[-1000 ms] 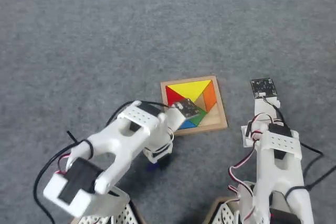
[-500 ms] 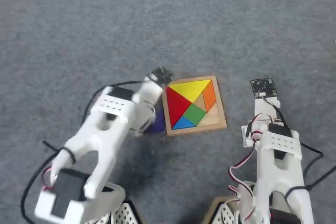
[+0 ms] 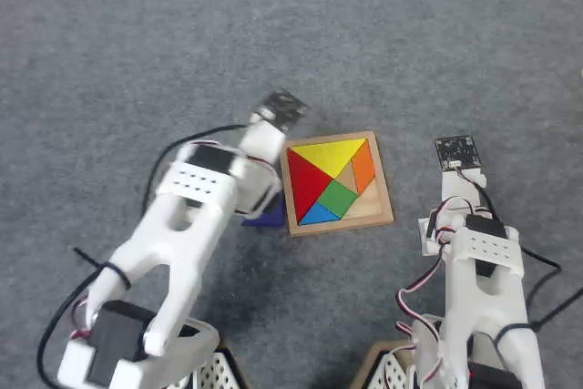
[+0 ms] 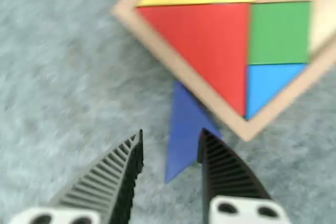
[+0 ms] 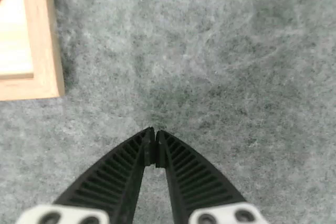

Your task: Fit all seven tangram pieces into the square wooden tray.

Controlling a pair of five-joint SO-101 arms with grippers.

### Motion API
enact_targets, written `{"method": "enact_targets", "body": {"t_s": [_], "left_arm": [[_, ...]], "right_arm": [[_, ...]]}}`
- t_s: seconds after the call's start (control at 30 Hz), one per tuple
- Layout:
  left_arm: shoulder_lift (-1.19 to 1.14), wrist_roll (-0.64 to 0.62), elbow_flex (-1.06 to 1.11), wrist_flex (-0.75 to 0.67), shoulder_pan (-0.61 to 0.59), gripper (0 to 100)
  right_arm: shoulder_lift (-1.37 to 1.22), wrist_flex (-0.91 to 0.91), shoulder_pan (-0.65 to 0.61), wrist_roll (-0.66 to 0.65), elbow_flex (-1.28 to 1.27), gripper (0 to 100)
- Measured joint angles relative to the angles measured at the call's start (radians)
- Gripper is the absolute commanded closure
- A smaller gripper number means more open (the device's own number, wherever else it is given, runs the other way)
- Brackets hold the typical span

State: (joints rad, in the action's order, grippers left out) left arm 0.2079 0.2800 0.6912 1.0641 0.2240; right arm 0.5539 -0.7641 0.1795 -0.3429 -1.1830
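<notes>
Left gripper point(image 4: 171, 136) with jaws apart above dark blue piece point(image 4: 184, 121), flat on mat point(image 3: 137, 70) just outside tray point(image 3: 346, 225) rim. Right gripper point(image 5: 155, 130) closed on nothing, over mat near tray corner. Inside tray, 6 pieces: red point(image 3: 305, 184), yellow point(image 3: 330, 154), tan, orange point(image 3: 363, 168), green point(image 3: 338, 198), blue point(image 3: 319, 215); bare wood point(image 3: 372, 208) along 1 edge.

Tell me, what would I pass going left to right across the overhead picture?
First the left arm → dark blue piece on the grey mat → wooden tray of coloured pieces → right arm.
</notes>
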Motion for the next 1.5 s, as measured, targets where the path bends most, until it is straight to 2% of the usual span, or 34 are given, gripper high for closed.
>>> {"method": "enact_targets", "body": {"t_s": [0.2, 0.37, 0.67, 1.03, 1.23, 1.5], "left_arm": [[-0.167, -0.029, -0.002, -0.066, 0.014, 82], [-0.273, 0.003, -0.081, -0.043, -0.037, 82], [-0.325, 0.081, -0.084, 0.020, -0.072, 82], [-0.361, 0.054, -0.124, 0.041, -0.084, 83], [-0.361, 0.011, -0.180, 0.061, -0.118, 85], [-0.138, -0.003, -0.206, 0.121, -0.284, 85]], "right_arm": [[0.000, 0.000, 0.000, 0.000, 0.000, 99.1], [0.000, 0.000, 0.000, 0.000, 0.000, 99.1], [0.000, 0.000, 0.000, 0.000, 0.000, 99.1], [0.000, 0.000, 0.000, 0.002, 0.000, 99.1], [0.000, 0.000, 0.000, 0.002, 0.000, 99.0], [0.000, -0.034, -0.064, 0.005, 0.014, 98.9]]}}
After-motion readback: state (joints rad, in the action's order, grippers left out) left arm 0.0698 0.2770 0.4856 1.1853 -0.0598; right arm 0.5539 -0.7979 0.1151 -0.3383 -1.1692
